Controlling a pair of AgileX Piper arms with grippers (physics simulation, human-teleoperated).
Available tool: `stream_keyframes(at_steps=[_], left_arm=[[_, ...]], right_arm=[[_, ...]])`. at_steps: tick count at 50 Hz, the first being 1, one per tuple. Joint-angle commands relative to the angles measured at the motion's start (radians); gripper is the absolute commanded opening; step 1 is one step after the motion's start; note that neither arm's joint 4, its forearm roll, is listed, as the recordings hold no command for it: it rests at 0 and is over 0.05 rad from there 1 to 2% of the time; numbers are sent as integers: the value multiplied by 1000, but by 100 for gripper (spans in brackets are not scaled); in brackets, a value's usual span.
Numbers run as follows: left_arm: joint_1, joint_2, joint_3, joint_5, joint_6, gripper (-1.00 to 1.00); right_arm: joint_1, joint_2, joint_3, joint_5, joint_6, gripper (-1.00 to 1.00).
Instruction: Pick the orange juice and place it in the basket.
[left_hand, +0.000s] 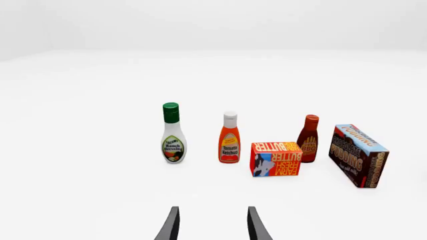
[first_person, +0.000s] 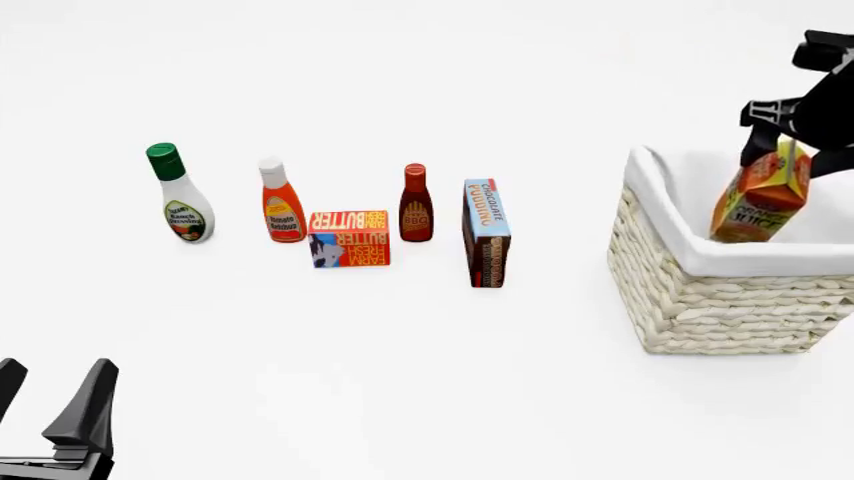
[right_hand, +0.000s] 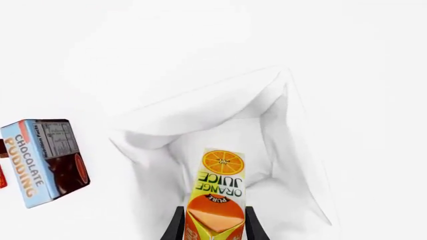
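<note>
The orange juice hangs tilted inside the mouth of the basket, its gabled top pinched by the right pincer. In the right wrist view the carton sits squarely between the two dark fingers, which press on its sides, with the white cloth lining of the basket below it. Whether its base touches the lining cannot be told. To the left of the basket on the white table stands the chocolate pudding box, then a dark sauce bottle, the butter box, a ketchup bottle and a ranch dressing bottle. The left pincer hovers near the table's near edge, fingers spread, holding nothing.
</note>
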Motion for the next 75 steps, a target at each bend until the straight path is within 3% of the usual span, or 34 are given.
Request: stream_keyframes(at_steps=[1, 39, 55, 75], left_arm=[[0, -2, 1, 0, 0, 100], [0, -2, 1, 1, 0, 100], [0, -2, 1, 1, 0, 100], [0, -2, 1, 0, 0, 100]], right_arm=[[-3, 10, -11, 0, 27, -100], [-1, 107, -50, -2, 79, -100], [-17, 90, 108, -105, 89, -100], [-34, 92, 134, -145, 89, -100]])
